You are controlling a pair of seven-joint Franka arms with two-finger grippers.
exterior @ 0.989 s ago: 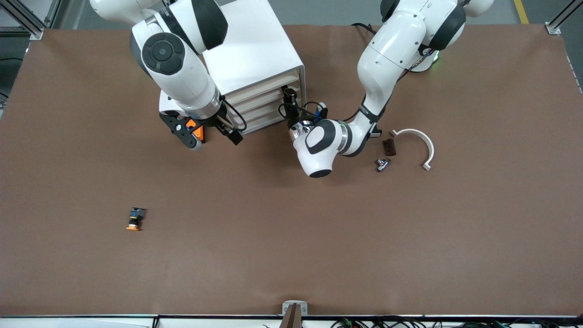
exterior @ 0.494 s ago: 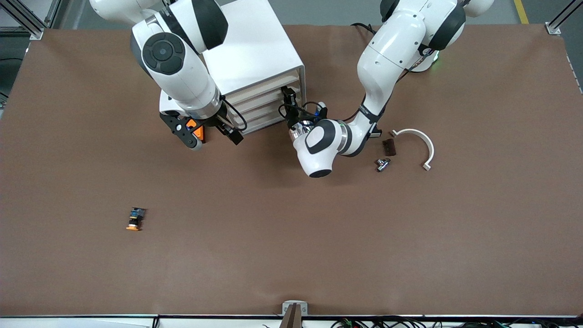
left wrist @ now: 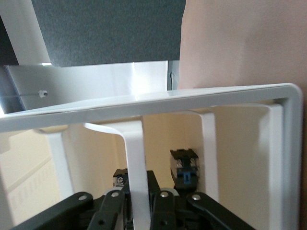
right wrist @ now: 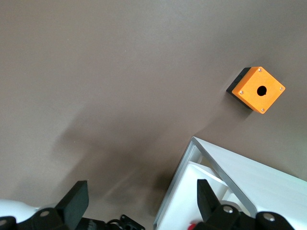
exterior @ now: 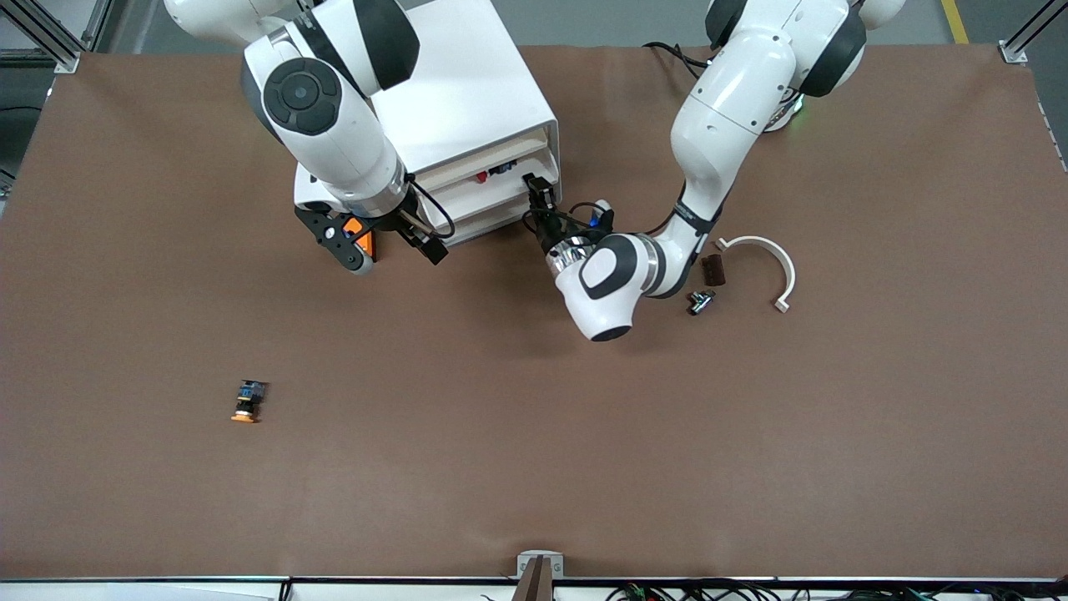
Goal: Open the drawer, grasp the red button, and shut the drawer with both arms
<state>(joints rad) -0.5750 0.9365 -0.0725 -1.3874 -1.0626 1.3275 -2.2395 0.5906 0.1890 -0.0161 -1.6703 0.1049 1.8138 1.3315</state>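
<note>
White drawer (exterior: 488, 177) part-open (red button (exterior: 481, 177) inside) | left tool (exterior: 534, 190) pinching its handle (left wrist: 135, 167) | right tool (right wrist: 139, 203) spread, over table (exterior: 534, 417)

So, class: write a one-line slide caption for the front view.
Left gripper pulls the middle drawer partly open, revealing the red button; right gripper hovers beside the cabinet.
</note>
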